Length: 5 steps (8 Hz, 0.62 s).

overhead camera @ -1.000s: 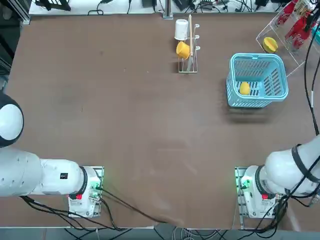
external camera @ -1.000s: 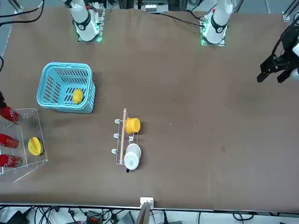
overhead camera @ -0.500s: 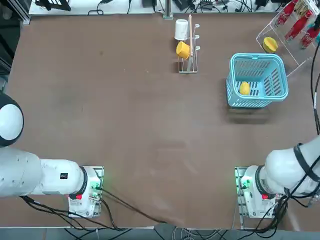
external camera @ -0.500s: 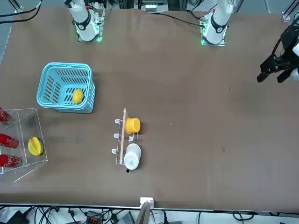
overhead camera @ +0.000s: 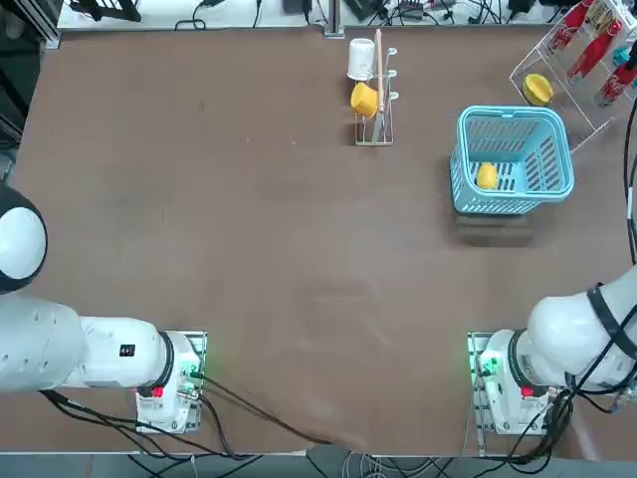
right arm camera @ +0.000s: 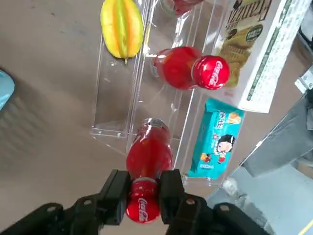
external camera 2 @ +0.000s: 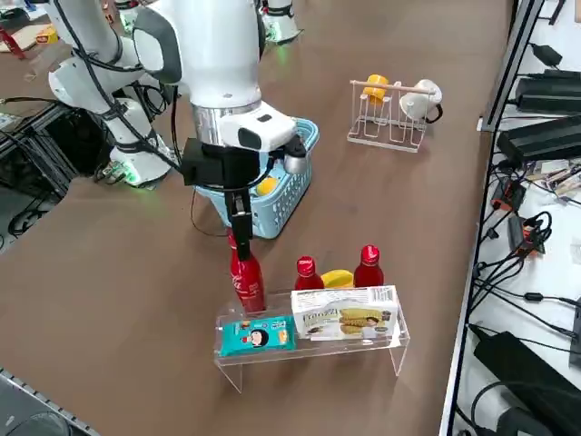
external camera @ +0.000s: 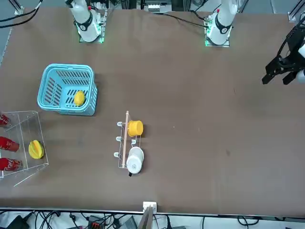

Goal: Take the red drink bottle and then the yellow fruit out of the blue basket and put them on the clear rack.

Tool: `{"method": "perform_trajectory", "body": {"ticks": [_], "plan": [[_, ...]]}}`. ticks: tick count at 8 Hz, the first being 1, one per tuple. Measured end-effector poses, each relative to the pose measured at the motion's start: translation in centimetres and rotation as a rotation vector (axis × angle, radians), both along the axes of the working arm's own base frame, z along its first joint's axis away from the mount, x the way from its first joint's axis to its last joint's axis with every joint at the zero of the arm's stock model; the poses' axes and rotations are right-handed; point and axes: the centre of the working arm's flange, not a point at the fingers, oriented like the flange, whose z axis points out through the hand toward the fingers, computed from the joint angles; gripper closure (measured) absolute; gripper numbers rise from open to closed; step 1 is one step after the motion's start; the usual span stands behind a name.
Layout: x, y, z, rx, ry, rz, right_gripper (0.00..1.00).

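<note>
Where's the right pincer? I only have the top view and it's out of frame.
Observer: The right side view shows the right pincer pointing down over one end of the clear rack.
Operator: Holding anything?
Observer: Yes. The wrist view shows it shut on the neck of the red drink bottle, which hangs upright.
Operator: Set down yet?
Observer: Not yet. Its base is at the rack's edge, beside two other red bottles.

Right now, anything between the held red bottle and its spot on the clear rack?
Nothing visible does. The right gripper, jaws shut on the red drink bottle at its neck, holds it upright at the open end of the clear rack. The two bottles already there and the star-shaped fruit sit farther along.
</note>
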Motion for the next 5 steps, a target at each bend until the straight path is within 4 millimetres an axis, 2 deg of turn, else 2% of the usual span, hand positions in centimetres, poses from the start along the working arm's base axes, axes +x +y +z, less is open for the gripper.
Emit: {"method": "perform_trajectory", "body": {"ticks": [5], "plan": [[0.2, -0.5, -1.4, 0.018, 0.001, -0.01, 0.63]]}}
